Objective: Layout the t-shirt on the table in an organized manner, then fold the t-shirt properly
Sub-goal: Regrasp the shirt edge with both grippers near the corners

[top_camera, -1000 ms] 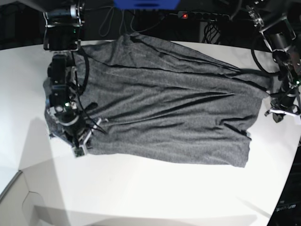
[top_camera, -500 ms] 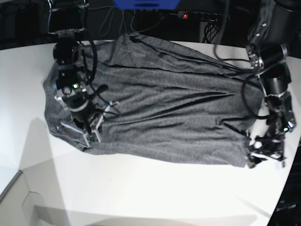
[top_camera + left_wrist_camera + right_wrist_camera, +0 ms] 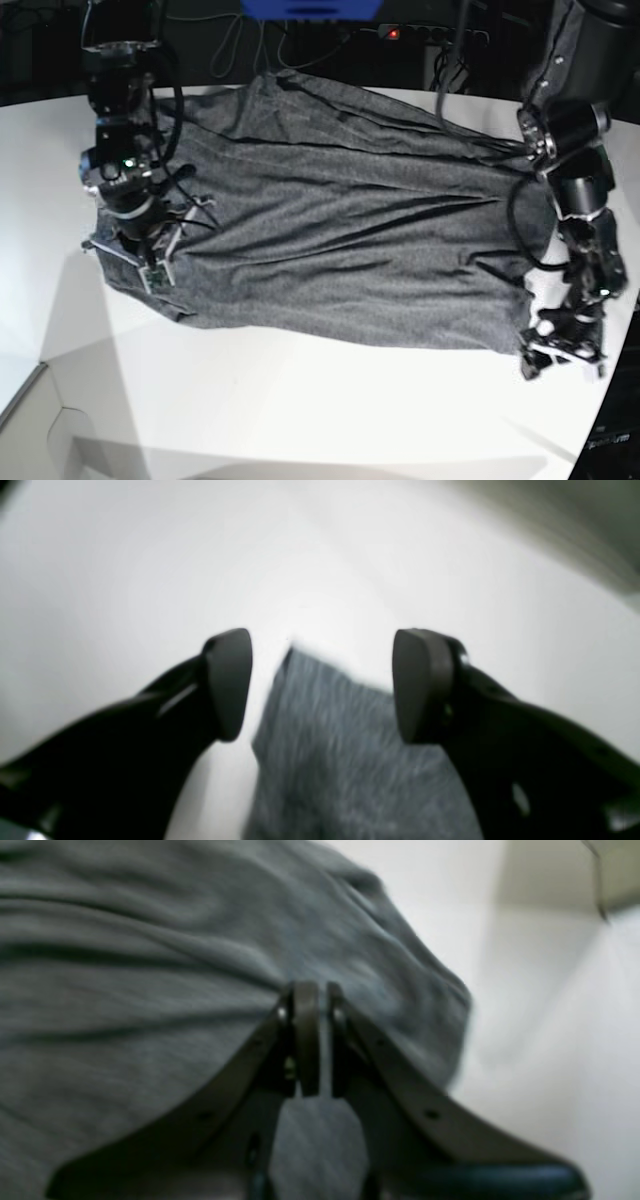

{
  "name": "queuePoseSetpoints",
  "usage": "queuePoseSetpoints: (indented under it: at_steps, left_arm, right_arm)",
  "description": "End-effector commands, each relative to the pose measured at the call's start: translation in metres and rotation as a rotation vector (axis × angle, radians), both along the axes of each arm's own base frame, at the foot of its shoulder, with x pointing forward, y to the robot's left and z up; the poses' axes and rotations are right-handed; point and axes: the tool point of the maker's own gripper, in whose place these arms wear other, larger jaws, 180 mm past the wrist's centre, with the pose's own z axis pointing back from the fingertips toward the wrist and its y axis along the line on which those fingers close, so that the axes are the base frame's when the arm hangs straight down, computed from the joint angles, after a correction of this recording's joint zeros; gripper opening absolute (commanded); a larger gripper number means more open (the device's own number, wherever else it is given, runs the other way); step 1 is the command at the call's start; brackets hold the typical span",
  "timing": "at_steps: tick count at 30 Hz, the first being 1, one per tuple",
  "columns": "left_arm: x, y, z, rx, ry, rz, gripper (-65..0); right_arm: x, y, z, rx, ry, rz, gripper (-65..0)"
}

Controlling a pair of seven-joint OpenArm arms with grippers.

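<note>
Left wrist view: left gripper (image 3: pixel 322 685) jaws spread wide, t-shirt (image 3: pixel 345 760) corner lying between them on the white desk (image 3: pixel 125 580).

Right wrist view: right gripper (image 3: pixel 315 1005) jaws nearly shut and empty above cloth.

Base view: shirt's long axis running left-right, left arm hovering at lower right corner.

My dark heather-grey t-shirt (image 3: pixel 350 230) lies spread (creased, one corner bunched) across the white table (image 3: pixel 330 410).

Dark surroundings hold tangled black cables (image 3: pixel 452 62) and a blue object (image 3: pixel 310 8).
</note>
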Motion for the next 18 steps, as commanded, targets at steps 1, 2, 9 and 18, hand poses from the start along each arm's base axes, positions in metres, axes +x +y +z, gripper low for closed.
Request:
queuePoseSetpoints:
  at_steps: [1, 2, 9, 18]
  left_arm:
    - [-0.004, 0.015, 0.018, 0.034, -0.035, 0.02, -22.4]
    - [-0.014, 0.021, 0.018, 0.053, -0.026, 0.026, -22.4]
    - [-0.077, 0.034, 0.012, 0.072, -0.011, 0.069, -22.2]
    - [-0.109, 0.02, -0.035, 0.032, 0.087, 0.057, -22.2]
  right_arm:
    - [0.006, -0.002, 0.012, 0.001, -0.044, -0.001, -60.1]
    - [0.005, -0.006, 0.011, -0.002, -0.038, -0.01, -60.1]
    - [-0.02, -0.013, 0.002, -0.007, -0.008, -0.027, -60.0]
    - [-0.019, -0.002, 0.001, 0.001, -0.003, 0.005, -60.0]
